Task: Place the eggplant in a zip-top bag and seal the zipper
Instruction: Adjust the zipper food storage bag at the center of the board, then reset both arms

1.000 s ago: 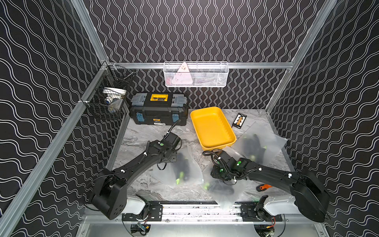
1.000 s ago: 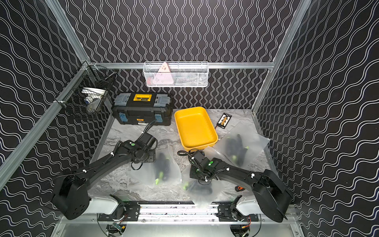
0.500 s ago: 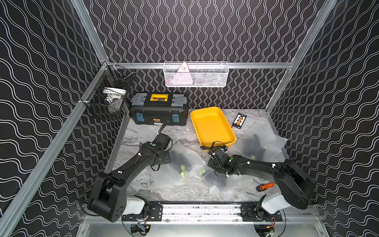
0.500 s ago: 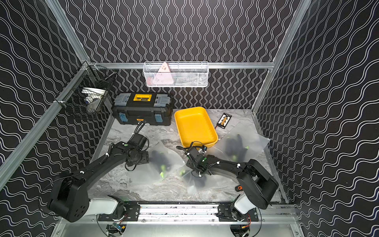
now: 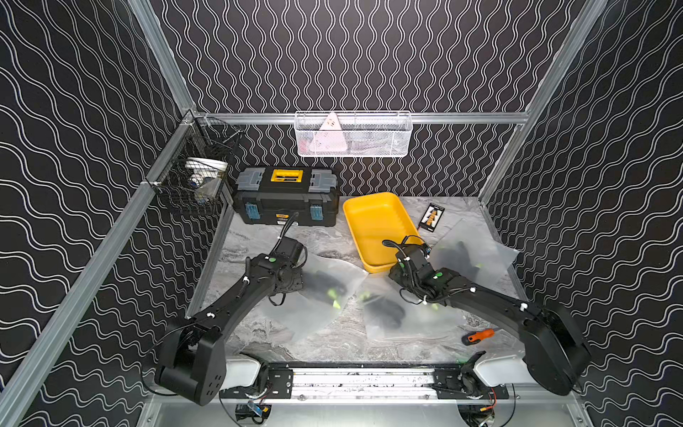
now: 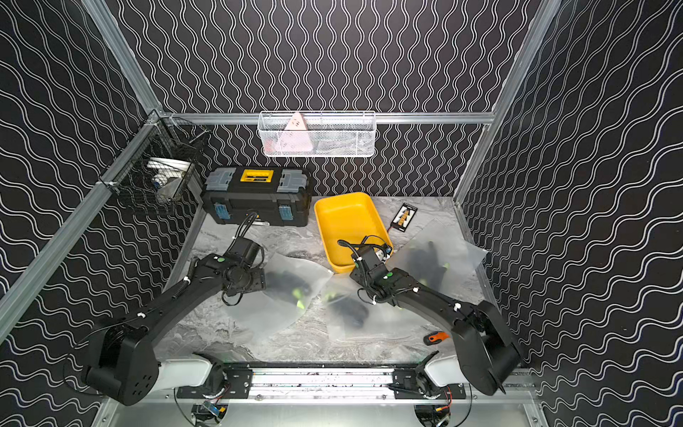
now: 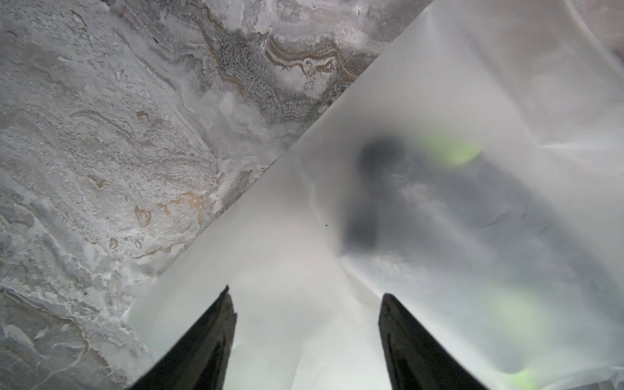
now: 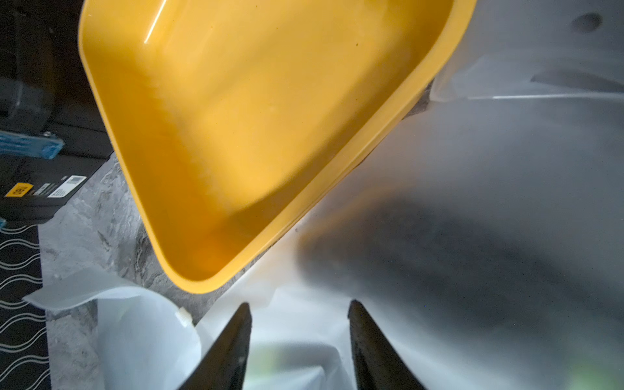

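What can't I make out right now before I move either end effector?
- Left bag zipper, sealed or not: too small in both top views; not discernible in the left wrist view.
- Eggplant outline: blurred by frosted plastic, left wrist view.
- Right end effector contact with any bag: right wrist view blurred; its arm hides it in both top views.
- White basket contents: mesh, too small.

Both top views are evenly lit, sharp. The right wrist view blurs the yellow tray (image 8: 236,135); glare streaks its wall.
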Available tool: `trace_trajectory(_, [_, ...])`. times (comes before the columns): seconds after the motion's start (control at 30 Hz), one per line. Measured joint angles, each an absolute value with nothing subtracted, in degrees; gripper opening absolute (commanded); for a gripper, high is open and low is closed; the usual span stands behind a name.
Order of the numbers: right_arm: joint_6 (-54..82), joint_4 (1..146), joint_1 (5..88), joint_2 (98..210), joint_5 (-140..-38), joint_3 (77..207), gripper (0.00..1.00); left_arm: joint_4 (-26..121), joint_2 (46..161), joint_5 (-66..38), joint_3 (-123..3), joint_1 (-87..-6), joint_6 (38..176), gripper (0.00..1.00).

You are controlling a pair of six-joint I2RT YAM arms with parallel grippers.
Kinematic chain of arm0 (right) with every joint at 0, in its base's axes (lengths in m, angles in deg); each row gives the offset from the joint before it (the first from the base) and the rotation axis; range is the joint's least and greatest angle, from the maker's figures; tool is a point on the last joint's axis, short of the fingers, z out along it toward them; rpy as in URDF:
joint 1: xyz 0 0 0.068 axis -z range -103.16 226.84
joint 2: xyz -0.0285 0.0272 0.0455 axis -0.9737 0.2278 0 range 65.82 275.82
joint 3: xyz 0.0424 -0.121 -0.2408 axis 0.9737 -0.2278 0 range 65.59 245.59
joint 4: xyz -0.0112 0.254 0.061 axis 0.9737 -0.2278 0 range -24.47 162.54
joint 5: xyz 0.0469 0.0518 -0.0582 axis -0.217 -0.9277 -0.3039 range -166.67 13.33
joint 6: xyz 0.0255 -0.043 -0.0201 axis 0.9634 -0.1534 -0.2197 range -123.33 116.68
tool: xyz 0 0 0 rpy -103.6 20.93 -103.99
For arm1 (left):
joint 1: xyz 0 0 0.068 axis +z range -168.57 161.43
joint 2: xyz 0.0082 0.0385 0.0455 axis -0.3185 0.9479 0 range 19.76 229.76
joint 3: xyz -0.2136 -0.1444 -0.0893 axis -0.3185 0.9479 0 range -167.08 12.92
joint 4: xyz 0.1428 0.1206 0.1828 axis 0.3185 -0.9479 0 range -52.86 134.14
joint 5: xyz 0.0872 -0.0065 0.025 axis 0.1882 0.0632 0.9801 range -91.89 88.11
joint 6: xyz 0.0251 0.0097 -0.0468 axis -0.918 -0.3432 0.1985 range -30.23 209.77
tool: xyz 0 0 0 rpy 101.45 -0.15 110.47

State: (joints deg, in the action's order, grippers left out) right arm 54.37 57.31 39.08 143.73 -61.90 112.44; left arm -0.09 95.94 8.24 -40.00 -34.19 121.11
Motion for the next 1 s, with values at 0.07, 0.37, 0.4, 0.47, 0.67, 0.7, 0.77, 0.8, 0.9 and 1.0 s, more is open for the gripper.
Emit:
trace_trajectory(0.07, [52.36, 56.94, 39.10, 142.46, -62.69, 112.29, 0.55, -0.02, 96.05, 7.76, -40.03, -34.19, 121.11, 0.71])
trace_trajectory(0.37, [38.37, 53.18, 39.60, 140.52, -62.86, 113.05, 1.00, 6.12, 91.20, 10.80, -39.63, -34.19, 121.32, 0.99])
trace_trajectory(0.4, [36.84, 53.12, 40.15, 139.49, -62.06, 112.72, 1.00, 7.32, 90.90, 12.09, -39.81, -34.17, 121.32, 0.99])
trace_trajectory(0.47, [33.19, 53.20, 42.79, 137.08, -60.00, 112.31, 1.00, 10.05, 91.38, 15.19, -40.38, -34.15, 121.02, 0.99])
trace_trajectory(0.67, [19.81, 59.76, 50.05, 131.55, -52.26, 107.70, 1.00, 24.24, 94.31, 26.14, -35.02, -33.45, 115.20, 0.98])
trace_trajectory(0.7, [17.28, 61.49, 51.27, 130.99, -51.72, 106.60, 1.00, 27.43, 94.11, 27.56, -32.77, -33.36, 113.76, 0.98])
trace_trajectory(0.77, [12.77, 66.14, 55.49, 130.55, -49.88, 104.27, 1.00, 35.25, 93.78, 30.01, -26.98, -33.14, 110.05, 0.98])
trace_trajectory(0.8, [10.91, 68.22, 57.59, 130.61, -49.38, 103.30, 1.00, 38.16, 94.17, 30.89, -25.16, -33.03, 108.52, 0.97])
trace_trajectory(0.9, [6.98, 73.97, 64.91, 132.45, -49.18, 100.79, 1.00, 46.53, 97.50, 33.27, -22.15, -32.46, 104.41, 0.96])
trace_trajectory(1.0, [6.30, 79.71, 72.89, 134.35, -50.80, 97.86, 1.00, 55.01, 99.05, 34.01, -18.39, -32.07, 101.02, 0.99])
